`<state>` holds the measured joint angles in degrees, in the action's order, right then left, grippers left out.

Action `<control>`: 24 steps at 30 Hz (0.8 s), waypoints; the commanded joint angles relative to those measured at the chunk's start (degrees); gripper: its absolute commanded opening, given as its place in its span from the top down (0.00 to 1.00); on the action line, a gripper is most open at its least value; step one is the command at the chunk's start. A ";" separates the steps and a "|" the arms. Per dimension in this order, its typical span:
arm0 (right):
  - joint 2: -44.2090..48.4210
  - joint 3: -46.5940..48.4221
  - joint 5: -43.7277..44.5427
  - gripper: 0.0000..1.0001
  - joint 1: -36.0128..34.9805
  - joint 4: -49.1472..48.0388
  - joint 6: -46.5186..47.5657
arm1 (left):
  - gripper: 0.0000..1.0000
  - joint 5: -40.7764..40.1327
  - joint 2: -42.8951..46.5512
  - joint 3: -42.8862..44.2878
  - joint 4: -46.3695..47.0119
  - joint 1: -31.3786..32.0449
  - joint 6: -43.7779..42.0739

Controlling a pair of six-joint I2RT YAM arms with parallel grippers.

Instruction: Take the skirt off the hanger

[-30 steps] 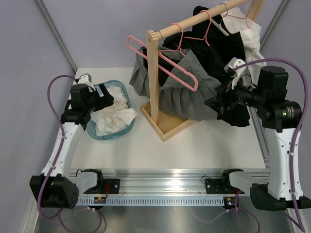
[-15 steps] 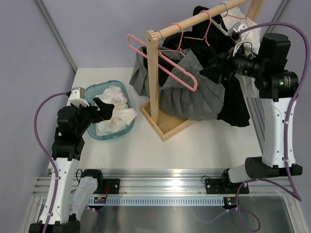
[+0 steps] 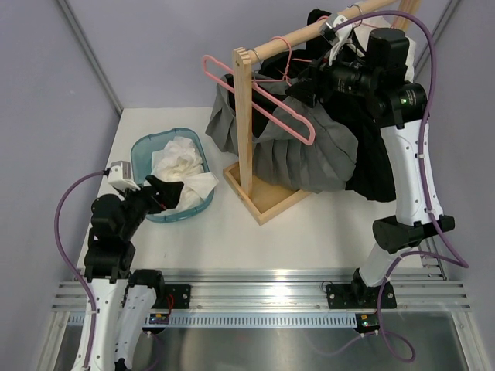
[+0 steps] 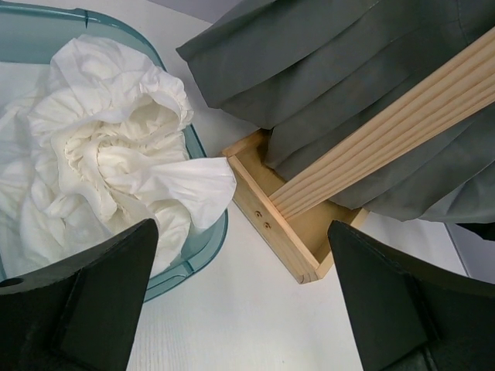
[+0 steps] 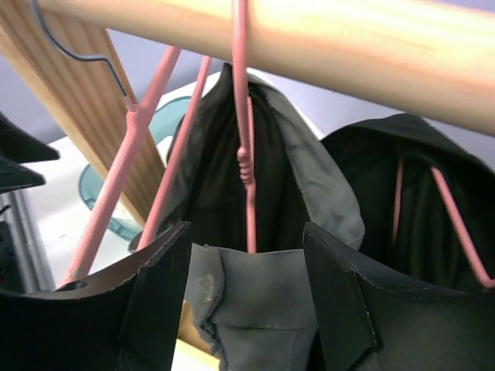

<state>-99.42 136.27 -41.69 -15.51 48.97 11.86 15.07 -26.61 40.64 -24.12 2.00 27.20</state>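
The grey pleated skirt (image 3: 309, 151) hangs on a pink hanger (image 5: 249, 193) from the wooden rail (image 3: 309, 35), at the back centre of the table (image 3: 325, 224), its folds draped round the rack's upright post (image 3: 244, 124). The right gripper (image 5: 246, 232) is up under the rail. Its jaws stand apart on either side of the hanger's stem and the skirt's waistband, clasping neither. A larger pink hanger (image 3: 267, 100) slants across the skirt's front, and black garments (image 3: 371, 162) crowd its right side. Near left, the left gripper (image 3: 160, 193) gapes empty beside a teal basket (image 3: 151, 144) of white cloth (image 3: 182, 166).
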 commanded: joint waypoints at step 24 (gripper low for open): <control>-2.89 -1.88 7.24 0.56 -4.70 -8.72 9.67 | 0.04 1.28 2.53 -2.15 0.91 -0.24 2.77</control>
<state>-101.58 134.47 -35.92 -19.16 42.92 19.75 15.05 -24.71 38.63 -25.23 2.00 29.12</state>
